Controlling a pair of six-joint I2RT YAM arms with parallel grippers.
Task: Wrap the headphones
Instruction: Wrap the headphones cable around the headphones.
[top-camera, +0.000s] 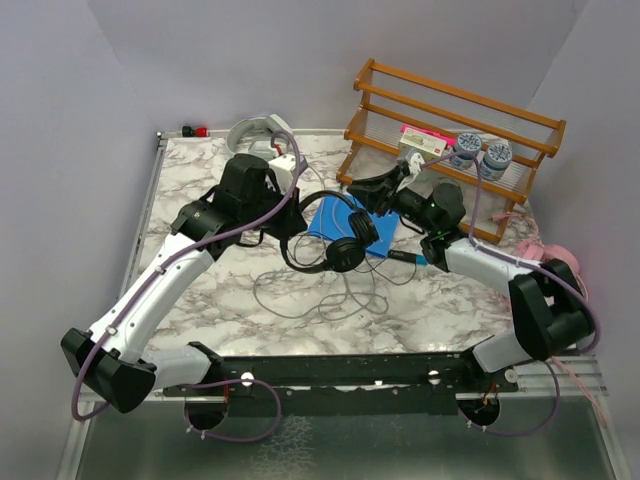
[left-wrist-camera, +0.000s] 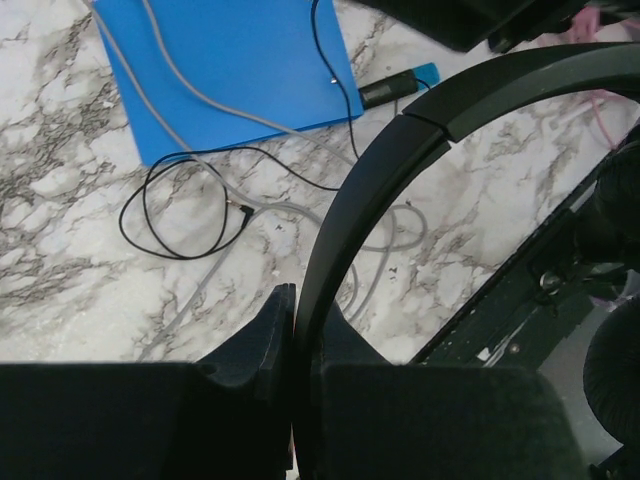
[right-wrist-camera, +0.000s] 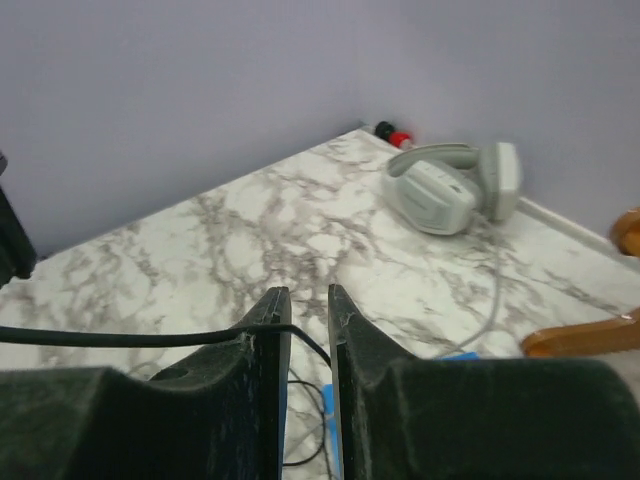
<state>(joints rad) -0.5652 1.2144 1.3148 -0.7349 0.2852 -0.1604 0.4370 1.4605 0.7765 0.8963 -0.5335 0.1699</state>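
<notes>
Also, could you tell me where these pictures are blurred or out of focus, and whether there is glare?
Top external: evenly lit and sharp, soft shadows on the marble table, no glare. Left wrist: the left gripper's fingers are dark and blurred, while the black headband and blue sheet are crisp. Right wrist: right gripper's fingers soft, grey-white headphones slightly soft.

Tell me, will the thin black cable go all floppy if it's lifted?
Probably floppy: the thin black cable lies in loose loops on the marble table. Being so thin, it is likely light. It may slip easily, since it only drapes across the right fingers.
</notes>
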